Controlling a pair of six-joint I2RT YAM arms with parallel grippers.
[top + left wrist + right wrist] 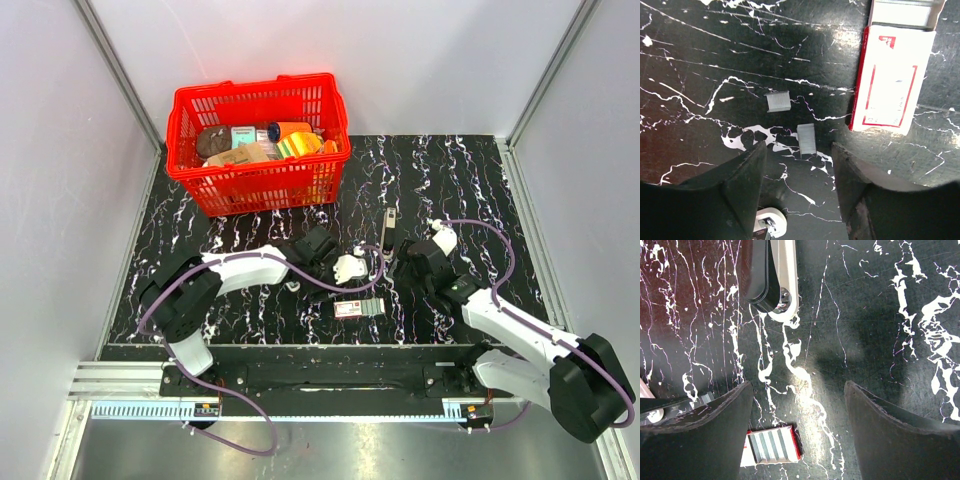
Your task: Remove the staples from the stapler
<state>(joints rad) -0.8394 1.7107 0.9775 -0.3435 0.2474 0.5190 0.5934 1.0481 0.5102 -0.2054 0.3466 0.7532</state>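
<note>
The stapler (388, 234) is a slim black bar with a silvery channel, lying on the black marbled table. Its end also shows at the top of the right wrist view (771, 275). My right gripper (411, 268) (797, 390) is open and empty, just right of and nearer than the stapler. My left gripper (335, 274) (799, 150) is open and empty, hanging over two short staple strips, one further off (778, 101) and one closer (806, 138), which lie loose on the table.
A small red-and-white staple box (358, 308) (892, 80) (772, 445) lies open near the front edge. A rounded white object (350, 268) (767, 224) sits by the left gripper. A red basket (258, 185) of goods stands back left.
</note>
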